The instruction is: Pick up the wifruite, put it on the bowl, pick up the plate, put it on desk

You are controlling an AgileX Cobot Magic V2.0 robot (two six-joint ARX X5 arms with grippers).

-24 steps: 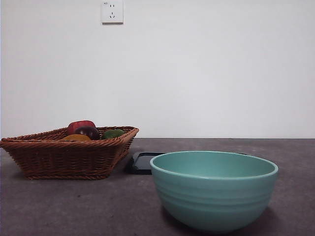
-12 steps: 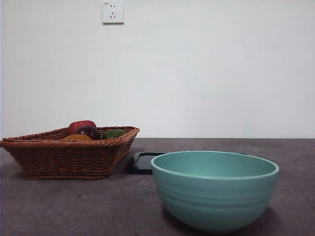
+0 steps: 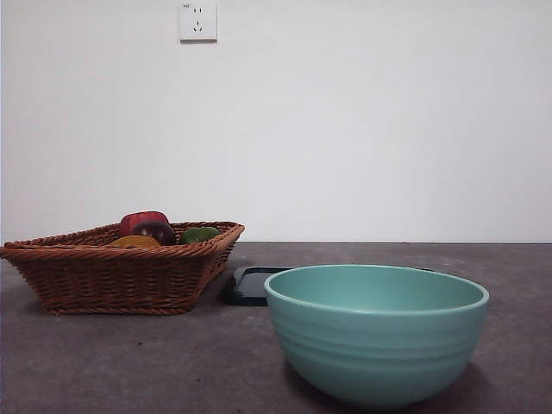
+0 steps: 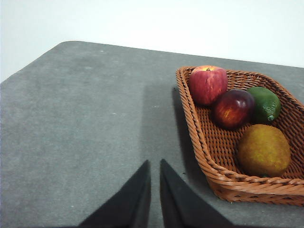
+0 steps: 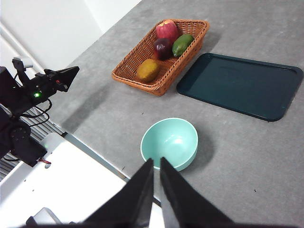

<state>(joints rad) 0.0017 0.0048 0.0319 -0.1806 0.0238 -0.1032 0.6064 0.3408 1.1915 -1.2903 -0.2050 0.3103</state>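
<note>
The worktop (image 3: pixel 103 362) was a wide, flat, matte grey-brown surface with faint speckling, running back to a plain white wall (image 3: pixel 362 129) that carried a white power socket (image 3: pixel 197 21). A brown wicker basket (image 3: pixel 121 272) sat on it, and just beside that a dark flat tray (image 5: pixel 240 85), with the mint-green bowl (image 3: pixel 376 332) standing empty nearer the front edge. The wifruite (image 4: pixel 264 150) lay in the basket, close to a dark purple-red fruit (image 4: pixel 232 108), a green fruit (image 4: pixel 264 103) and a red apple (image 4: pixel 208 83). The left tool (image 4: pixel 155 166) hung over bare worktop just beside the basket, its jaws narrow and holding nothing. The right tool (image 5: pixel 156 164) hung high over the bowl's near side, jaws likewise nearly together and empty.
</note>
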